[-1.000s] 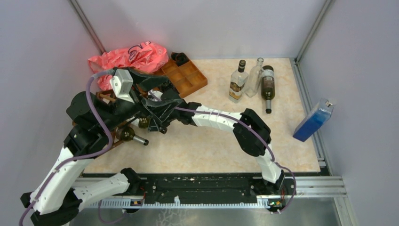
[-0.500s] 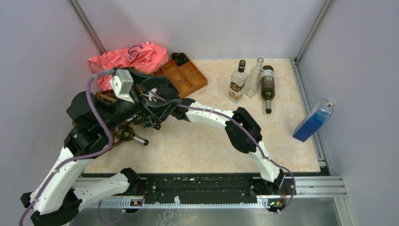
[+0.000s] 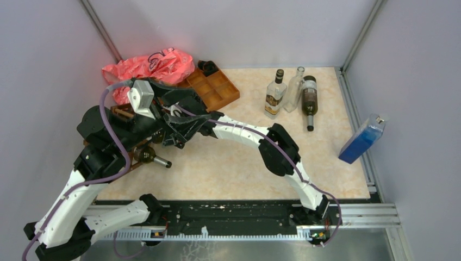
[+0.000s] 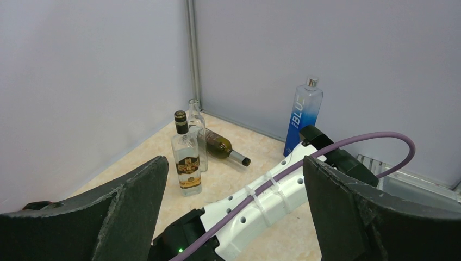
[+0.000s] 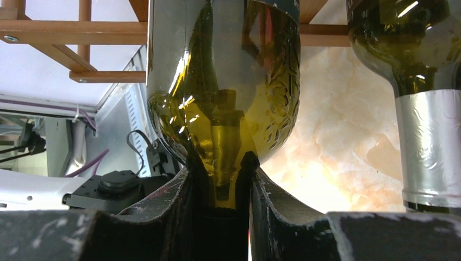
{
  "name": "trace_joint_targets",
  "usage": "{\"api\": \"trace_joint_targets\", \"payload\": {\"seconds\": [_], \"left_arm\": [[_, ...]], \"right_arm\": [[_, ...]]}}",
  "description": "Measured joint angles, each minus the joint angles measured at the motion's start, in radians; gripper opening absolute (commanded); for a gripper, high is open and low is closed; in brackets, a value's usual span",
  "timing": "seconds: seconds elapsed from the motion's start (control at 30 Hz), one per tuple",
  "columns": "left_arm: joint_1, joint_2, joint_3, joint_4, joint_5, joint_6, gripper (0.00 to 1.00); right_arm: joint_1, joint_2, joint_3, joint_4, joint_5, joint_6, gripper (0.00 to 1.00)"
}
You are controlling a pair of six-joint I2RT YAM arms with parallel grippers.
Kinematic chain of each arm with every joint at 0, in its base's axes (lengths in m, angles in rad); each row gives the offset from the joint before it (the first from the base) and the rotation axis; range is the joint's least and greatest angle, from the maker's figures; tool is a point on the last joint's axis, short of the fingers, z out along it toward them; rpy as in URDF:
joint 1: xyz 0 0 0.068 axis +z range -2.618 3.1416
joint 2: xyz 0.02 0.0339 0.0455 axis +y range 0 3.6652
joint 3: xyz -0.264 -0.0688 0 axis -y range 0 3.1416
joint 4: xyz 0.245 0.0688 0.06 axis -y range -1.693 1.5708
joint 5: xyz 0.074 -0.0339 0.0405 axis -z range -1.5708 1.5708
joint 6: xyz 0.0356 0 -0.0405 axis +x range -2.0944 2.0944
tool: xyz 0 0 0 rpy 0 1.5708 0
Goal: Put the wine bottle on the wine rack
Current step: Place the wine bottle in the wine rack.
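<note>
Both arms are reaching from the near edge toward the desk's left edge, where they are crowding together over the rack (image 3: pixel 122 111).

The right end effector (image 5: pixel 220 185) is pinching the wine bottle (image 5: pixel 223 81) by its neck, with the fingers (image 5: pixel 179 206) pressing in from both sides just below the shoulder. The green glass body is running away from the fingers in among the rack's wooden rungs (image 5: pixel 70 32). Whether it is resting on them I cannot tell.

Just beside it, on the right of the right wrist view, a 2nd bottle (image 5: pixel 424 125) with a silver foil neck is lying parallel. From above, that foil neck (image 3: pixel 155 159) is sticking out of the rack toward the right.

The left end effector (image 4: pixel 235 163) is standing spread wide and holding nothing, looking across the white right arm (image 4: pixel 272 190) toward the far right corner.

At the far left corner, a red bag (image 3: pixel 149 65) is lying against an orange tray (image 3: pixel 215 87).

Toward the far right corner, 3 bottles are grouped: a labelled one (image 3: pixel 275 95) and a clear one (image 3: pixel 296 87) are standing, and a dark one (image 3: pixel 309 98) is lying down.

A blue bottle (image 3: pixel 361 138) is standing by the right edge.
</note>
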Motion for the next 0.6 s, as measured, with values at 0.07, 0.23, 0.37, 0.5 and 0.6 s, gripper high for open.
{"api": "trace_joint_targets", "payload": {"seconds": [0.07, 0.23, 0.37, 0.5, 0.6], "left_arm": [[0.0, 0.0, 0.0, 0.0, 0.0, 0.0, 0.99], [0.0, 0.0, 0.0, 0.0, 0.0, 0.0, 0.99], [0.0, 0.0, 0.0, 0.0, 0.0, 0.0, 0.99], [0.0, 0.0, 0.0, 0.0, 0.005, 0.0, 0.99], [0.0, 0.0, 0.0, 0.0, 0.008, 0.0, 0.99]], "right_arm": [[-0.002, 0.015, 0.016, 0.002, -0.009, 0.005, 0.04], [-0.004, 0.042, 0.043, 0.007, -0.031, 0.016, 0.05], [-0.004, 0.049, 0.053, 0.005, -0.037, 0.023, 0.09], [-0.005, 0.056, 0.065, 0.006, -0.035, 0.034, 0.14], [-0.005, 0.06, 0.074, 0.003, -0.036, 0.043, 0.17]]}}
